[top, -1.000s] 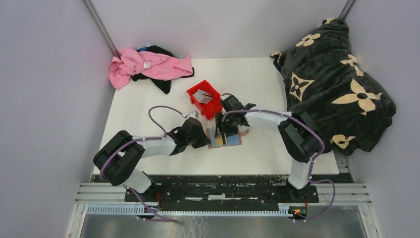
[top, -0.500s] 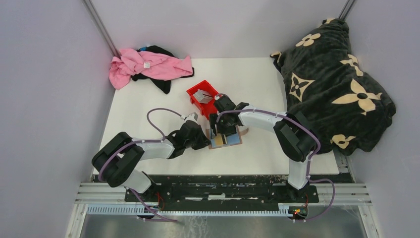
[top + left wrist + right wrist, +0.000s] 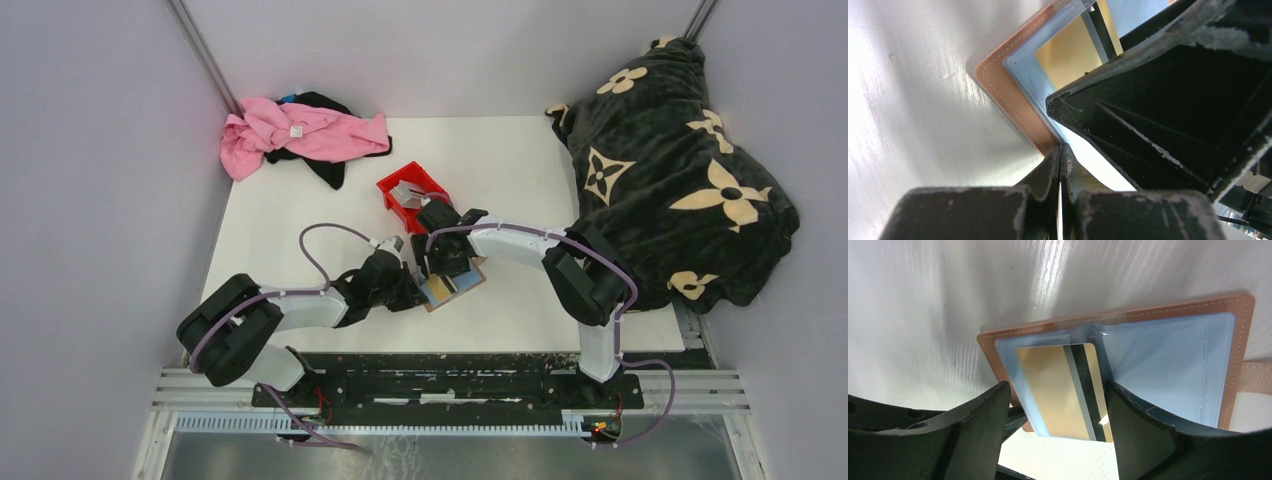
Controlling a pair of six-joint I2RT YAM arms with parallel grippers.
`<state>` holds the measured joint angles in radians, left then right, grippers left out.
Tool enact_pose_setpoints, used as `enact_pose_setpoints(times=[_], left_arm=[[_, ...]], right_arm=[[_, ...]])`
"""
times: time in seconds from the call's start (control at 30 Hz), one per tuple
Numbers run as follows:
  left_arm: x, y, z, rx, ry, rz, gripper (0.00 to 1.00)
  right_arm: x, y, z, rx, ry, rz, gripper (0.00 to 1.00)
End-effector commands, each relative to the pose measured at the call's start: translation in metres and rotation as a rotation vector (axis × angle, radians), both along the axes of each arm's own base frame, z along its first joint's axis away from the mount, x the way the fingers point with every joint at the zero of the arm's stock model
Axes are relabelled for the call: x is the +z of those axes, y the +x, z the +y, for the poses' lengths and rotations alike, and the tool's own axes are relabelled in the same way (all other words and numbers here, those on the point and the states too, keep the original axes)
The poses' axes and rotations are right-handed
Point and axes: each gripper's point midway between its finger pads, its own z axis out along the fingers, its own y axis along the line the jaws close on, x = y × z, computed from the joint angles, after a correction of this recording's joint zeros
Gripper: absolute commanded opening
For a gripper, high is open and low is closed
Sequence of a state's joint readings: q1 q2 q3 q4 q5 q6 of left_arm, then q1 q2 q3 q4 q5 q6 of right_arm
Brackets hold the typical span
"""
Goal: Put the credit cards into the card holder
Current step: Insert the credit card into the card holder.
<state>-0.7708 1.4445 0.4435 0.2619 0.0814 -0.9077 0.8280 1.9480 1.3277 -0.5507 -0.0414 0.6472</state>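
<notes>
The tan card holder [image 3: 455, 284] lies open on the table, with pale blue plastic sleeves inside [image 3: 1168, 370]. A gold card with a dark stripe [image 3: 1058, 390] sits in its left sleeve, also seen in the left wrist view [image 3: 1073, 55]. My right gripper [image 3: 440, 262] hovers over that sleeve, open, one finger [image 3: 983, 425] on each side of the card and not touching it. My left gripper [image 3: 408, 290] is shut, its tips [image 3: 1060, 149] against the holder's tan edge [image 3: 1008, 90]. More grey credit cards [image 3: 406, 191] lie in the red bin.
The red bin [image 3: 392, 200] stands just behind the holder. Pink and black cloths [image 3: 300, 135] are heaped at the back left. A dark flowered blanket [image 3: 680, 170] covers the right side. The right gripper's black finger [image 3: 1168, 100] fills much of the left wrist view.
The right gripper has opened wider and shifted a little left over the holder. The left arm has moved a little toward the table's front edge, and the holder has turned slightly with it.
</notes>
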Motion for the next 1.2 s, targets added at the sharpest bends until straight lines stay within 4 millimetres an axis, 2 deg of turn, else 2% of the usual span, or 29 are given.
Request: enact_pose_setpoints(times=[0.0, 0.1, 0.3, 0.4, 0.7, 1.03, 1.17], left_arm=[[-0.018, -0.021, 0.023, -0.062, 0.125, 0.027, 0.03], [-0.005, -0.014, 0.026, -0.033, 0.129, -0.010, 0.06], [0.039, 0.005, 0.033, 0.046, 0.122, -0.123, 0.19], [0.044, 0.007, 0.040, 0.073, 0.133, -0.137, 0.21], [0.000, -0.012, 0.051, 0.077, 0.187, -0.026, 0.11], [-0.021, -0.011, 0.047, 0.071, 0.227, 0.018, 0.07], [-0.026, -0.010, 0.044, 0.070, 0.233, 0.027, 0.06]], right_arm=[[-0.034, -0.033, -0.012, 0.028, -0.103, 0.110, 0.76], [-0.039, -0.038, -0.020, 0.045, -0.132, 0.111, 0.76], [-0.046, -0.042, -0.028, 0.070, -0.167, 0.116, 0.76], [-0.046, -0.042, -0.031, 0.081, -0.180, 0.112, 0.76], [-0.052, -0.051, -0.037, 0.128, -0.249, 0.099, 0.76], [-0.053, -0.056, -0.043, 0.174, -0.340, 0.072, 0.76], [-0.052, -0.056, -0.045, 0.177, -0.356, 0.066, 0.72]])
